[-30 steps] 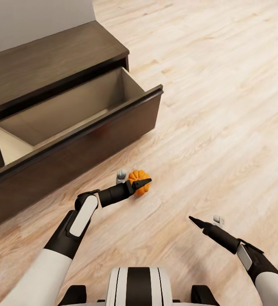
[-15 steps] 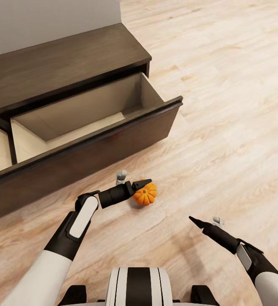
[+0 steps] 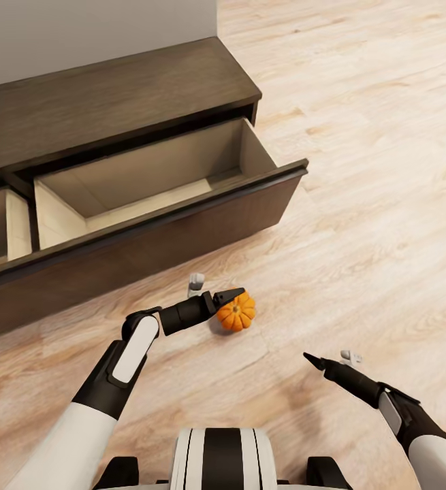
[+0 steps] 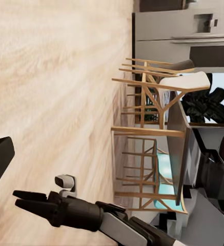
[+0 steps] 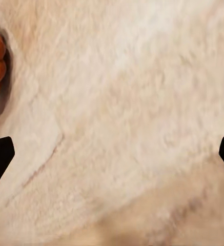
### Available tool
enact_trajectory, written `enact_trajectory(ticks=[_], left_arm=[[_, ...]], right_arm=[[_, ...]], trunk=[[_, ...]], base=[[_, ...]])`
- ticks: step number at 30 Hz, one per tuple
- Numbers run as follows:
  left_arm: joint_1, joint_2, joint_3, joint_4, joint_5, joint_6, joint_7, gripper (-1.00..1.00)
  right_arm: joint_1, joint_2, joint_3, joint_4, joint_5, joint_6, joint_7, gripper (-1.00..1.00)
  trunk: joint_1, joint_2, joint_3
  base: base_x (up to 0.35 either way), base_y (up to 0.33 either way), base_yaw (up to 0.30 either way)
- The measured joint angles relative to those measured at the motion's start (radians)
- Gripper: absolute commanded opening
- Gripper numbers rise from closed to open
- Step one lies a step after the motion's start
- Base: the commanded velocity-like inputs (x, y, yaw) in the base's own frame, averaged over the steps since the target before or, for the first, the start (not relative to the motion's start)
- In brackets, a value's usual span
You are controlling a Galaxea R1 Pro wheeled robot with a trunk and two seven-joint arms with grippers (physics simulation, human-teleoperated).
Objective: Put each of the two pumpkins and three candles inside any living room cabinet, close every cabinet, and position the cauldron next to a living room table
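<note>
On the wooden floor (image 3: 359,170) just in front of the cabinet's (image 3: 114,95) pulled-out drawer (image 3: 154,184), a pumpkin (image 3: 237,312) lies beside the spread left gripper (image 3: 212,294), which should settle squarely around it before lifting into the unobstructed drawer, while the right gripper (image 3: 328,358) hangs spread, well apart.

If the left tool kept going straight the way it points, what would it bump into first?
Probably the pumpkin. The left tool points along the floor toward it, and the pumpkin sits right at its tip. Whether the tool is above it or level is hard to tell.
</note>
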Motion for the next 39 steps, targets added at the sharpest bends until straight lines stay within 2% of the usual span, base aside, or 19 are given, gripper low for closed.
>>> enact_trajectory(ticks=[11, 19, 22, 23, 24, 25, 26, 28, 29, 34, 39], left_arm=[[0.000, -0.002, -0.001, 0.000, 0.000, -0.001, -0.001, 1.00], [0.015, -0.005, 0.000, -0.019, -0.002, 0.012, 0.007, 1.00], [0.015, -0.005, 0.001, -0.079, -0.006, 0.048, 0.011, 1.00], [0.014, -0.006, 0.002, -0.106, -0.008, 0.080, 0.016, 1.00], [0.010, -0.009, 0.004, -0.141, -0.010, 0.144, 0.039, 1.00], [-0.015, -0.022, 0.007, -0.190, -0.004, 0.215, 0.134, 1.00], [-0.056, -0.027, 0.007, -0.206, 0.001, 0.234, 0.215, 1.00], [-0.096, -0.030, 0.007, -0.213, 0.013, 0.244, 0.263, 1.00], [-0.140, -0.031, 0.006, -0.218, 0.049, 0.251, 0.294, 1.00], [-0.217, -0.031, 0.004, -0.221, 0.134, 0.256, 0.323, 1.00], [-0.288, -0.031, 0.005, -0.221, 0.166, 0.259, 0.335, 1.00]], right_arm=[[0.000, 0.001, 0.000, 0.001, 0.001, -0.001, -0.003, 1.00], [0.000, 0.004, 0.000, 0.004, 0.048, -0.007, -0.045, 1.00], [0.000, 0.007, 0.000, 0.008, 0.053, -0.018, -0.049, 1.00], [0.000, 0.010, 0.000, 0.009, 0.054, -0.024, -0.050, 1.00], [0.000, 0.013, 0.000, 0.009, 0.055, -0.029, -0.050, 1.00], [0.000, 0.015, -0.001, 0.009, 0.058, -0.033, -0.051, 1.00], [0.000, 0.016, -0.001, 0.010, 0.060, -0.035, -0.051, 1.00], [0.000, 0.016, -0.001, 0.010, 0.061, -0.036, -0.051, 1.00], [0.000, 0.016, -0.002, 0.009, 0.061, -0.036, -0.051, 1.00], [0.000, 0.016, -0.002, 0.008, 0.062, -0.037, -0.052, 1.00], [0.000, 0.016, -0.002, 0.008, 0.062, -0.037, -0.068, 1.00]], trunk=[[0.000, 0.000, 0.000], [0.000, 0.000, 0.000], [0.000, 0.000, 0.000], [0.000, 0.000, 0.000], [0.000, 0.000, 0.000], [0.000, 0.000, 0.000], [0.000, 0.000, 0.000], [0.000, 0.000, 0.000], [0.000, 0.000, 0.000], [0.000, 0.000, 0.000], [0.000, 0.000, 0.000]], base=[[0.034, -0.313, 0.287], [0.000, -0.052, 0.135], [0.000, -0.005, 0.014], [0.000, -0.001, 0.004], [0.000, 0.000, 0.001], [0.000, 0.000, 0.000], [0.000, 0.000, 0.000], [0.000, 0.000, 0.000], [0.000, 0.000, 0.000], [0.000, 0.000, 0.000], [0.000, 0.000, 0.000]])
